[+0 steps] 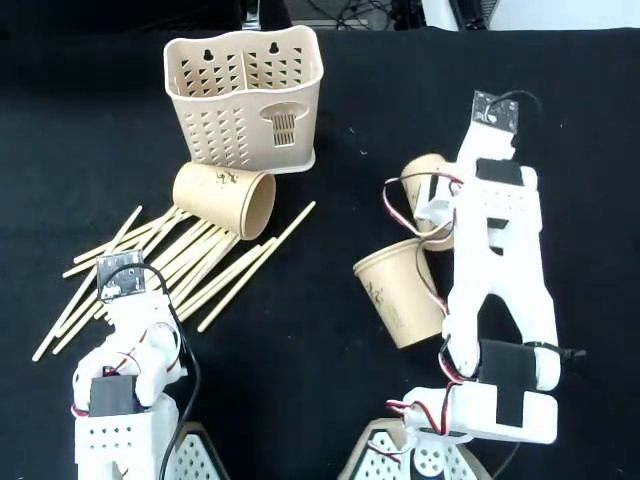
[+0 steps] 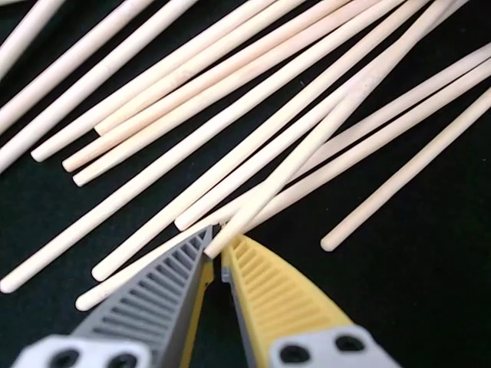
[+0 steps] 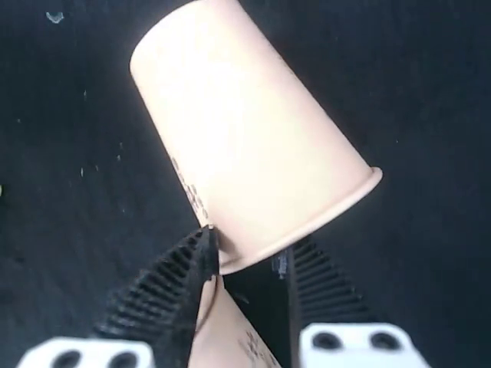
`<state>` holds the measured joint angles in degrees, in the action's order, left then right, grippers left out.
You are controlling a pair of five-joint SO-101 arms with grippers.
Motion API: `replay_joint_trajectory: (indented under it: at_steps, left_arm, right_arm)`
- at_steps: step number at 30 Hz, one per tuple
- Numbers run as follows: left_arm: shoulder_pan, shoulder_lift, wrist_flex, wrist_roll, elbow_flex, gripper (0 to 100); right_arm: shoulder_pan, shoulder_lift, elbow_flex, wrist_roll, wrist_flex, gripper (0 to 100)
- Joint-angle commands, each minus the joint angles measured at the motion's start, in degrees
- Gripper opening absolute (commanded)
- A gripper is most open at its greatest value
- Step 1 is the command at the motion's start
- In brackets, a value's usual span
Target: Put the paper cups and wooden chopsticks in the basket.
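Observation:
A beige basket (image 1: 245,95) stands at the back of the black table. One paper cup (image 1: 225,198) lies on its side in front of it, on the fan of wooden chopsticks (image 1: 170,262). My left gripper (image 2: 217,241) is low over those chopsticks (image 2: 253,130), shut on the end of one chopstick (image 2: 307,146). Two more paper cups (image 1: 405,290) (image 1: 428,180) lie under the right arm. My right gripper (image 3: 245,249) is open. Its fingertips touch the rim of a cup on its side (image 3: 245,146), and a second cup's edge (image 3: 230,333) sits between its fingers.
The basket has two compartments and stands upright. Both arm bases (image 1: 115,430) (image 1: 490,410) sit at the table's front edge. Bare black cloth (image 1: 310,330) lies between the arms.

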<state>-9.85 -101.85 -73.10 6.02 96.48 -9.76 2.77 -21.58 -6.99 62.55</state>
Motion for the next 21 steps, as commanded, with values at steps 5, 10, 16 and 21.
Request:
replay_joint_trajectory:
  at_steps: [5,10,16,21]
  left_arm:
    - [0.66,-0.44,1.23,0.44,0.92,3]
    - [0.66,-0.44,1.23,0.44,0.92,3]
    - [0.66,-0.44,1.23,0.44,0.92,3]
    - [0.66,-0.44,1.23,0.44,0.92,3]
  right_arm:
    - [0.97,0.22,-3.56,-0.18,-8.97,5.1]
    - [0.62,0.48,-4.44,4.13,-10.9,1.1]
    - [0.44,2.51,-4.18,13.27,-10.2,1.2]
    - [0.35,8.31,-0.22,25.05,-1.32,1.2]
